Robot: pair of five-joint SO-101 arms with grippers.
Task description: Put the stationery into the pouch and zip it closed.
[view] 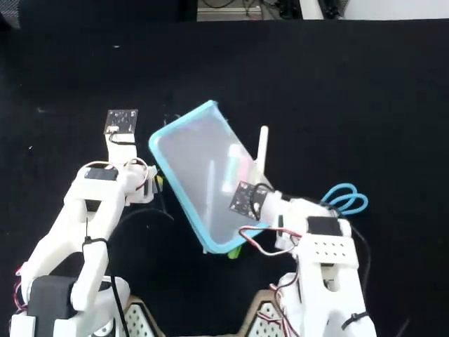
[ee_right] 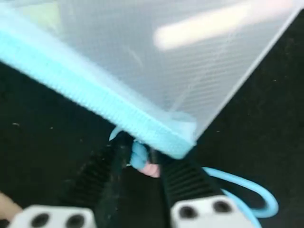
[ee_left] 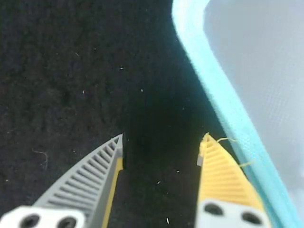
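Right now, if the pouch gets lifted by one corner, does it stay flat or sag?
Likely sags: the pouch looks like thin see-through mesh, stiffened only by its zipper edge. Probably light; the slim items seen inside could slide.

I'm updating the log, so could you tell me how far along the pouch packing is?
Done: some items show through the pouch. In hand: the right gripper pinches its corner, the left gripper is open beside its edge. Left: a pen lies outside it; zipping follows.
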